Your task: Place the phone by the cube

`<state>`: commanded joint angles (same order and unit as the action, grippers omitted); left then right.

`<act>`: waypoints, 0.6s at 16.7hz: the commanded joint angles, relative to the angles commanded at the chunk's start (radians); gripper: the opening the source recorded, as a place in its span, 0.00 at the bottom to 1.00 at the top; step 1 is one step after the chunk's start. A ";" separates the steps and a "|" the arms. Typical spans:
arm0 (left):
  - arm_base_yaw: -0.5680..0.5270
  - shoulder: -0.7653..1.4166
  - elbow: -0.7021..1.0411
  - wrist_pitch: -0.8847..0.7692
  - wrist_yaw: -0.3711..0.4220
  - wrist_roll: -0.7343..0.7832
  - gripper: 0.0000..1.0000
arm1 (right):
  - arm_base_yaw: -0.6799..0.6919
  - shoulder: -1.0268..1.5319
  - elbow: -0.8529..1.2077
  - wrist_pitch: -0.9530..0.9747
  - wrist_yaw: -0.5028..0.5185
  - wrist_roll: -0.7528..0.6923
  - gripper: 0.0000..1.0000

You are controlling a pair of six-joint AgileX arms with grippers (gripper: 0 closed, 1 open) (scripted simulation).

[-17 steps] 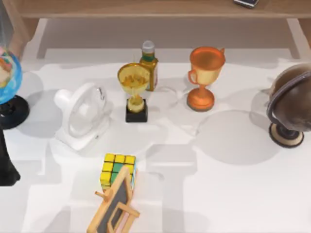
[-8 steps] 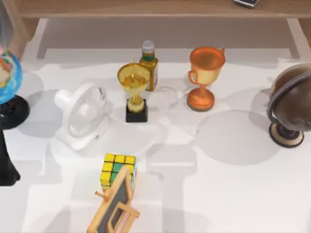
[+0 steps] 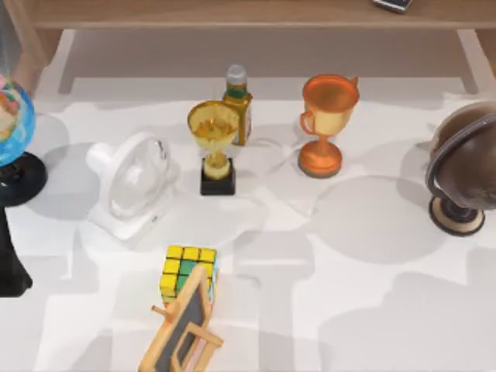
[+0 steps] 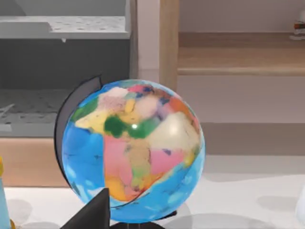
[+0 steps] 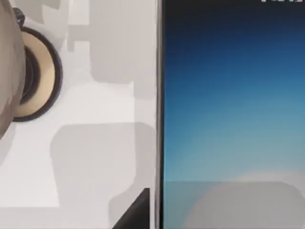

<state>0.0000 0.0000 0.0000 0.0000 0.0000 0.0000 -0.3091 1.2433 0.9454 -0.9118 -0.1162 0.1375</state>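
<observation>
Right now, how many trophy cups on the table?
2. The yellow trophy on a black base stands mid-table, just in front of the bottle. The orange trophy stands to its right. Nothing suggests a hidden third.

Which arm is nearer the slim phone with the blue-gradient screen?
Right. Its wrist view has the phone close up, by the brown globe's base; the left arm is at the table's left edge, facing the colourful globe.
</observation>
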 joint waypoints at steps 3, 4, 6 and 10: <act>0.000 0.000 0.000 0.000 0.000 0.000 1.00 | 0.146 0.008 0.119 -0.028 -0.024 0.167 0.00; 0.000 0.000 0.000 0.000 0.000 0.000 1.00 | 0.199 0.017 0.158 -0.039 -0.031 0.220 0.00; 0.000 0.000 0.000 0.000 0.000 0.000 1.00 | 0.310 0.047 0.233 -0.062 -0.042 0.319 0.00; 0.000 0.000 0.000 0.000 0.000 0.000 1.00 | 0.535 0.150 0.369 -0.102 -0.041 0.476 0.00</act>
<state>0.0000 0.0000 0.0000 0.0000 0.0000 0.0000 0.2259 1.3930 1.3148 -1.0139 -0.1576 0.6138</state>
